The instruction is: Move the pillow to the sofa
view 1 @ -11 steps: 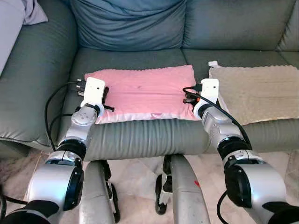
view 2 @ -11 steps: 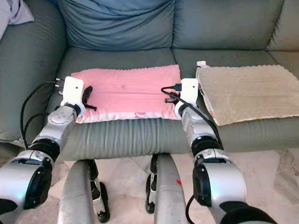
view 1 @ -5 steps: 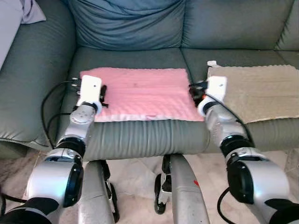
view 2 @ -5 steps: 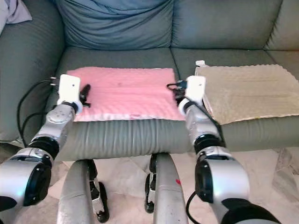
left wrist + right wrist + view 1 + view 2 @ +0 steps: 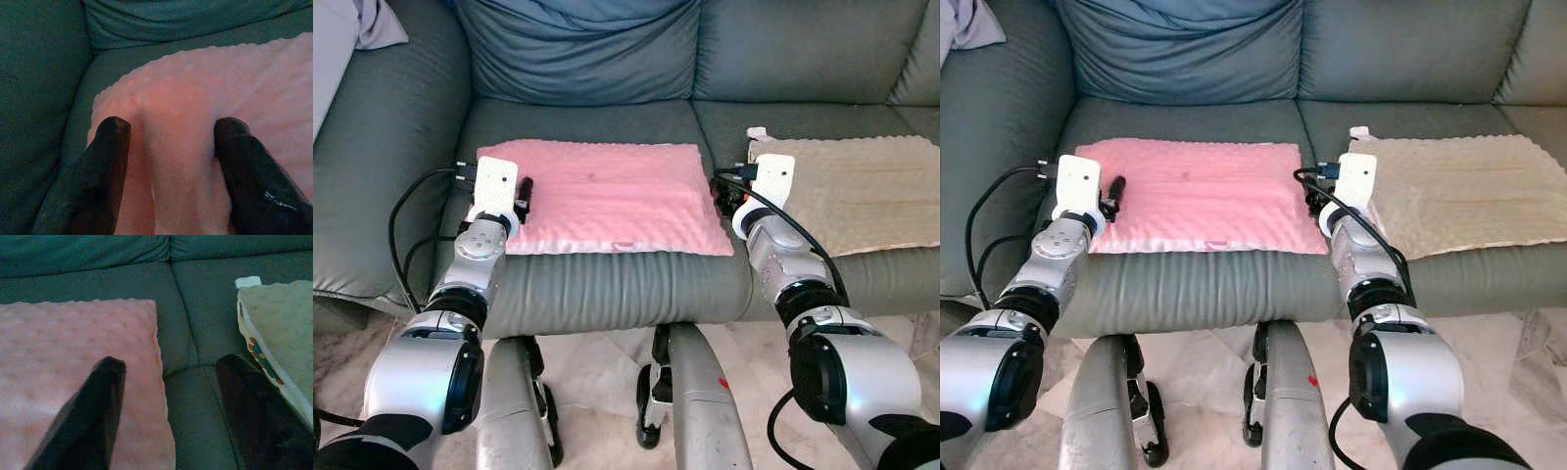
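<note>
A pink dimpled pillow [image 5: 607, 196] lies flat on the grey-green sofa seat [image 5: 597, 122], its front edge near the seat's front. My left gripper [image 5: 168, 142] is at the pillow's left edge, open, its fingers [image 5: 110, 156] spread over a raised fold of pink fabric. At the pillow's right edge my right gripper [image 5: 168, 377] is open too, one finger over the pink corner and the other over the bare seat beside a beige pillow [image 5: 279, 328].
The beige dimpled pillow [image 5: 862, 191] lies on the right seat cushion, close to the pink one. A blue back cushion [image 5: 578, 44] leans behind. The sofa's left armrest [image 5: 382, 166] carries a pale cloth [image 5: 342, 39]. My legs stand on tiled floor [image 5: 607, 362].
The pink pillow lies in much the same place on the seat as before. Both grippers have moved slightly outward at its side edges and let it go.
</note>
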You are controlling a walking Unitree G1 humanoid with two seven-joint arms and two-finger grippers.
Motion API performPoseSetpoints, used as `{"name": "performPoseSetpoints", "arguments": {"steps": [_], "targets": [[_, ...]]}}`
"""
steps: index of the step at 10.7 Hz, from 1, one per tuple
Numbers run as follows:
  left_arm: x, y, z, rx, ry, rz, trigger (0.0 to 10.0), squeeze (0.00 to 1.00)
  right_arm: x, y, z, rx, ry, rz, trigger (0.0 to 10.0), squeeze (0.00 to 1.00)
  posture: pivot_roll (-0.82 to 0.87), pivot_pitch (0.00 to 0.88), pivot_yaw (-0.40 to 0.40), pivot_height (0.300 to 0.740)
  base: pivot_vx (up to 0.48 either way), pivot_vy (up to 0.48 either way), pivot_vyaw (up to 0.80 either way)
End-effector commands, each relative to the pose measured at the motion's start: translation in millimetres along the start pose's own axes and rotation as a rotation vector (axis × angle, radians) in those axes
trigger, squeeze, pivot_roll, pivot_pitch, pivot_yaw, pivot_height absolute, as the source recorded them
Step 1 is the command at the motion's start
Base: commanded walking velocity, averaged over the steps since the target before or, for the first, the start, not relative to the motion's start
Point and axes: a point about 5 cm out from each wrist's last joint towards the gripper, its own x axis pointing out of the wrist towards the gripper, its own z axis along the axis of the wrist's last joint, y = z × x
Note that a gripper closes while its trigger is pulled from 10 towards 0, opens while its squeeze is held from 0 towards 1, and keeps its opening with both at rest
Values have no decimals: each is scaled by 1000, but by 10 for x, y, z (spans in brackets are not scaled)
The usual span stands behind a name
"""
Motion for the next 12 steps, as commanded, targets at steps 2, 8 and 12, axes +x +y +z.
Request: {"name": "performPoseSetpoints", "arguments": {"steps": [2, 8, 12], "targets": [[-26, 69, -44, 65, -3, 30, 10000, 1000, -5, 0, 44, -4, -39, 14, 10000, 1000, -59, 211, -85, 595, 0, 0, 0], [-327, 277, -284, -11, -118, -5, 10000, 1000, -324, -200, -394, -46, -64, 1, 10000, 1000, -22, 51, -71, 595, 0, 0, 0], [-673, 112, -433, -153, -146, -81, 10000, 1000, -706, -37, -673, -37, -123, 2, 10000, 1000, -13, 0, -60, 595, 0, 0, 0]]}}
